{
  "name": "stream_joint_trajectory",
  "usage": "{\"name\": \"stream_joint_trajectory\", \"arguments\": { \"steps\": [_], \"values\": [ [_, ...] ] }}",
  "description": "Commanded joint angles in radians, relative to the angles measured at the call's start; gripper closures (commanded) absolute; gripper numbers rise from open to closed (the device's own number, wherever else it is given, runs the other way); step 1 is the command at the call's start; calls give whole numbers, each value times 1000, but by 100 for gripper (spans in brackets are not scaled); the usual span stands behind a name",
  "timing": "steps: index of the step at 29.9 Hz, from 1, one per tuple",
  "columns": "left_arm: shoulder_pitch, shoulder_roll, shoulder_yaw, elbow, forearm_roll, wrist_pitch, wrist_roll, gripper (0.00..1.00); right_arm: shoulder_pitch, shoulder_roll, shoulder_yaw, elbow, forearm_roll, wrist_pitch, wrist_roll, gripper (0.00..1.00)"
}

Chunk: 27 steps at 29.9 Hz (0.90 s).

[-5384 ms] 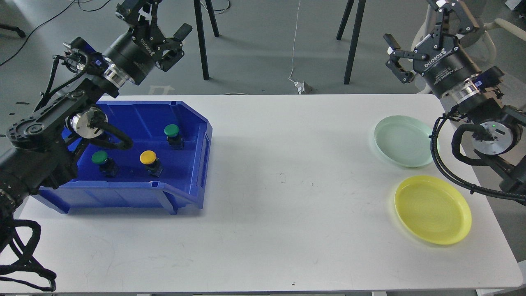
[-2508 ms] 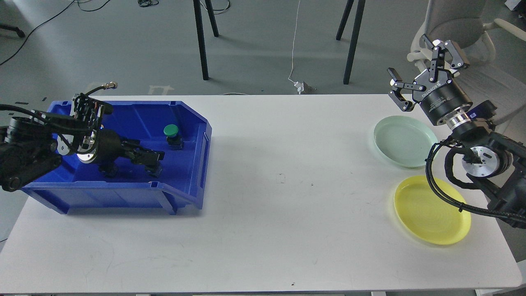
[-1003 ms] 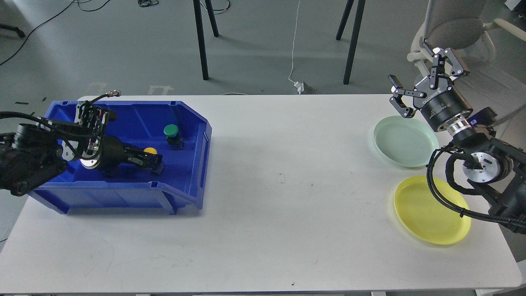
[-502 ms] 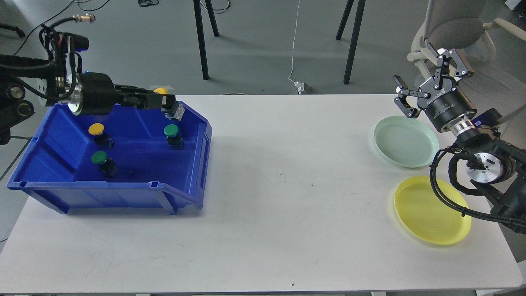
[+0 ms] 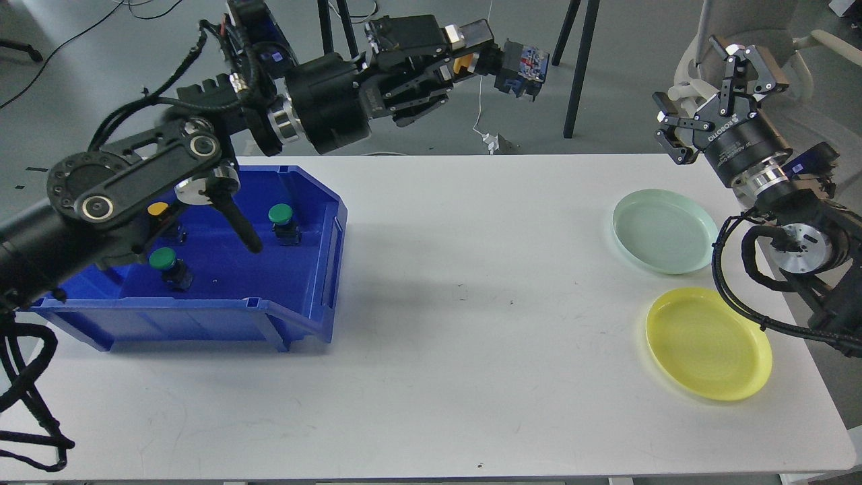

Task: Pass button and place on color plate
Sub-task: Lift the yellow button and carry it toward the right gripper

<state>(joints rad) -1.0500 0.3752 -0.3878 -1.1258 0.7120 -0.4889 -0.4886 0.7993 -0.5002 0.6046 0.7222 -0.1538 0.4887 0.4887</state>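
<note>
My left gripper (image 5: 479, 58) is raised high above the table's far edge, shut on a yellow button (image 5: 462, 65) whose dark body (image 5: 522, 65) sticks out to the right. My right gripper (image 5: 688, 71) is open and empty, held above the far right corner near the pale green plate (image 5: 663, 231). The yellow plate (image 5: 707, 343) lies in front of it. The blue bin (image 5: 202, 316) at the left holds two green buttons (image 5: 281, 214) (image 5: 162, 258) and another yellow button (image 5: 158, 209), partly hidden by my left arm.
The white table (image 5: 471, 350) spans the view between bin and plates. Black stand legs (image 5: 579, 74) and a grey chair (image 5: 747, 27) stand behind the far edge.
</note>
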Motion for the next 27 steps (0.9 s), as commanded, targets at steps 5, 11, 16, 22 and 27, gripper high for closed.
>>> {"name": "stream_joint_trajectory", "arguments": {
  "steps": [5,11,16,22,27],
  "values": [
    [54,-105,12,89,20,36,0,87,-32,-164,6,298,-217,0,0,1],
    [73,-131,9,107,17,38,0,87,-77,-167,9,423,-361,0,0,2],
    [74,-131,6,110,11,38,0,86,-117,-166,12,529,-392,0,0,2],
    [74,-134,3,129,9,30,0,86,-132,-138,12,563,-392,0,0,4],
    [74,-139,1,129,9,29,0,86,-138,-107,29,562,-391,0,0,8]
  ]
}}
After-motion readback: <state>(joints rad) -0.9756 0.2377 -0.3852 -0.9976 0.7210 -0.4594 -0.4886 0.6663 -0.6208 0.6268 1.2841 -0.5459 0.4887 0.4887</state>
